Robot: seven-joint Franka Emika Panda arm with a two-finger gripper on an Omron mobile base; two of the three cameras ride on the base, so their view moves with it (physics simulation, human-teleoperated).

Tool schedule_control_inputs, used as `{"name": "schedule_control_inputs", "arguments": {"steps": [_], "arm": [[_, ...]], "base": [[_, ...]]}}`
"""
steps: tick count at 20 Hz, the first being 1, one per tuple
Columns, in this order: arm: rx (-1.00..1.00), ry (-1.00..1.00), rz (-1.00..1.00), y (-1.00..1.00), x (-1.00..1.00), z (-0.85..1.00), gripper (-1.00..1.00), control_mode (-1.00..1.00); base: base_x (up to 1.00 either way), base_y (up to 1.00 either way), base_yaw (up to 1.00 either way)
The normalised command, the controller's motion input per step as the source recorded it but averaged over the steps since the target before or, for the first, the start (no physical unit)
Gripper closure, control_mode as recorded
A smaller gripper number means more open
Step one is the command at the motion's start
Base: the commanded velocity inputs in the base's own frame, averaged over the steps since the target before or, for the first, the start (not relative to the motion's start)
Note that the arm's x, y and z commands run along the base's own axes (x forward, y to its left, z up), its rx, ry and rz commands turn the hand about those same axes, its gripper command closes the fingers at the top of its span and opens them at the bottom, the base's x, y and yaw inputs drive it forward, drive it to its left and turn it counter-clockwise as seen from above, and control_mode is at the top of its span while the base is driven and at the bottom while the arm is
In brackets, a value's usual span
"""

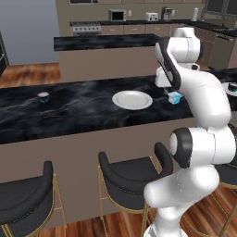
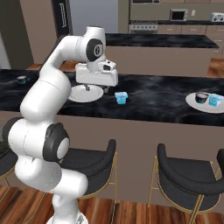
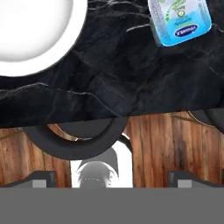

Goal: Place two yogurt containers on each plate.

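Note:
A bare white plate (image 1: pixel 132 99) lies mid-counter, and a light blue yogurt container (image 1: pixel 174 97) stands just to its right. My gripper (image 2: pixel 92 87) hovers above the counter's near edge between that plate (image 2: pixel 83 95) and the blue cup (image 2: pixel 121 97), open and holding nothing. In the hand view the plate (image 3: pixel 26 35) is at upper left and the blue cup (image 3: pixel 179 19) at upper right, with my fingertips (image 3: pixel 41 178) wide apart. A dark yogurt container (image 1: pixel 43 97) stands far left. A second plate (image 2: pixel 194 105) at the right holds a dark cup (image 2: pixel 201 97) and a blue cup (image 2: pixel 214 99).
The black marble counter (image 1: pixel 83 113) runs across the view, with dark bar stools (image 1: pixel 134 180) tucked under its near edge. A second counter (image 1: pixel 102 42) and kitchen appliances stand behind. My own arm blocks the right part of the left base view.

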Motion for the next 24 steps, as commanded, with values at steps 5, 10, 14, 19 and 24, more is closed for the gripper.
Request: {"name": "schedule_control_inputs", "arguments": {"steps": [5, 10, 14, 19, 24], "arm": [[0.05, 0.01, 0.32, -0.52, 0.05, -0.36, -1.0, -1.0], [0.0, 0.02, 0.21, -0.48, 0.61, -0.22, -1.0, -1.0], [0.0, 0.01, 0.1, -0.19, 0.59, -0.17, -1.0, -1.0], [0.0, 0.0, 0.01, -0.06, 0.41, -0.17, -1.0, -1.0], [0.0, 0.0, 0.0, -0.01, 0.17, -0.3, -1.0, -1.0]], "base": [[0.0, 0.0, 0.0], [0.0, 0.0, 0.0], [0.0, 0.0, 0.0], [0.0, 0.0, 0.0], [0.0, 0.0, 0.0]]}}
